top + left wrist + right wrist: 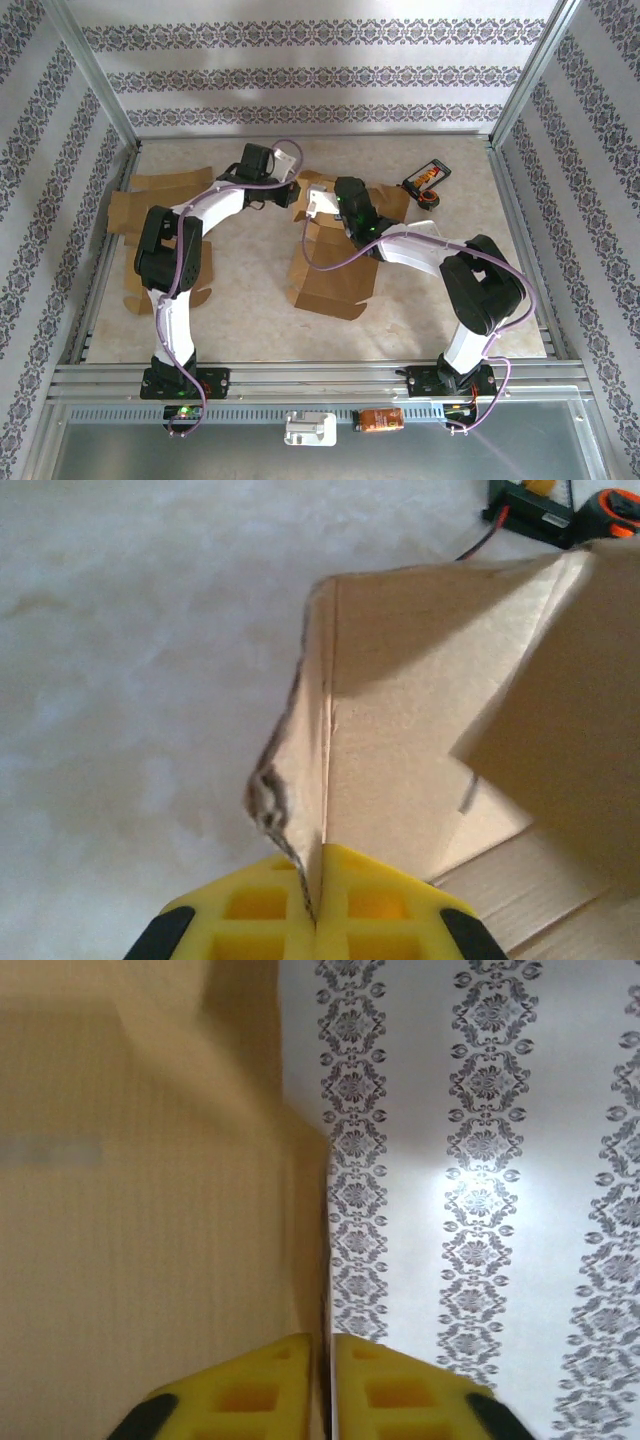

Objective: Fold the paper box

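Observation:
The brown paper box (pixel 335 260) lies partly folded in the middle of the table, its far flaps raised. My left gripper (pixel 285 190) reaches in from the left and is shut on the edge of a raised flap (pixel 400 730); the thin card runs between the yellow fingers (pixel 255 910). From the right, my right gripper (pixel 330 205) is opening on another upright panel (pixel 150 1210), seen edge-on between its yellow fingers (pixel 400 1390) against the patterned wall.
Several flat brown box blanks (pixel 150 210) lie at the left side of the table. A black device (pixel 425 178) and an orange-black tape ring (pixel 430 200) sit at the back right. Metal rails (pixel 300 378) frame the table.

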Available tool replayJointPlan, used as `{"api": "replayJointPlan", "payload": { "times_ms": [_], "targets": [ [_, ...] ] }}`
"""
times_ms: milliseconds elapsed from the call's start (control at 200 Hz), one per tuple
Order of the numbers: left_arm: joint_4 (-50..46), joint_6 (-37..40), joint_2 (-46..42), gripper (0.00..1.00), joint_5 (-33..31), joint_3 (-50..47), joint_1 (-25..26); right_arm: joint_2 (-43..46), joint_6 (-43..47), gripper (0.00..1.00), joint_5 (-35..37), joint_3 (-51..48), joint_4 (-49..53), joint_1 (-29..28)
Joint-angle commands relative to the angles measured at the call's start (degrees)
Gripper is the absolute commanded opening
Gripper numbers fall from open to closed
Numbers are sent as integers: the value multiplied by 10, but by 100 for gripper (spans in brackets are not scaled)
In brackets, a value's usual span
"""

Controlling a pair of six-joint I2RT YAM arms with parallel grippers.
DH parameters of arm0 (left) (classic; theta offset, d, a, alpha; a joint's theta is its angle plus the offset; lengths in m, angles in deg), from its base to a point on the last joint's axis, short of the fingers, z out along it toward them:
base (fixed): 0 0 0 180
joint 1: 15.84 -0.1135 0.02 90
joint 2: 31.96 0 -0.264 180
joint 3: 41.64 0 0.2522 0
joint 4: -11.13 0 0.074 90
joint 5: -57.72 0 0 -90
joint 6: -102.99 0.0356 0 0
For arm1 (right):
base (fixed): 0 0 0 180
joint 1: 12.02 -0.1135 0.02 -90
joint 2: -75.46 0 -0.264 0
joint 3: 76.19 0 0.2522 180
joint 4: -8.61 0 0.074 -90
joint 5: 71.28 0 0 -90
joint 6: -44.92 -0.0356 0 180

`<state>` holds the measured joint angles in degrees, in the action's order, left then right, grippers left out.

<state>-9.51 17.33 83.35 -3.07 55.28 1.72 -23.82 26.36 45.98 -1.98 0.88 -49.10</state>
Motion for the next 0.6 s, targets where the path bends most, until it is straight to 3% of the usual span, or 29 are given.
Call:
{"api": "replayJointPlan", "payload": {
  "times_ms": [0, 105, 165, 285, 405, 535, 600],
  "targets": [
    [157, 82, -42, 0, -61, -56, 25, 0, -43, 36, 17, 25, 45, -30],
    [221, 97, -44, 0, -84, -75, 25, 48, -171, 59, -40, 72, 225, -33],
    [244, 109, -44, 0, -81, -82, 25, 83, -269, 69, -130, 113, 355, -23],
    [274, 133, -42, 0, -63, -94, 25, 127, -448, 77, -322, 188, 505, 31],
    [288, 144, -39, 0, -51, -100, 25, 138, -578, 83, -485, 237, 571, 121],
    [301, 143, -38, 0, -29, -105, 26, 78, -652, 86, -630, 320, 650, 219],
    [303, 141, -35, 0, -21, -105, 25, 28, -679, 90, -670, 371, 689, 252]
  ]
}}
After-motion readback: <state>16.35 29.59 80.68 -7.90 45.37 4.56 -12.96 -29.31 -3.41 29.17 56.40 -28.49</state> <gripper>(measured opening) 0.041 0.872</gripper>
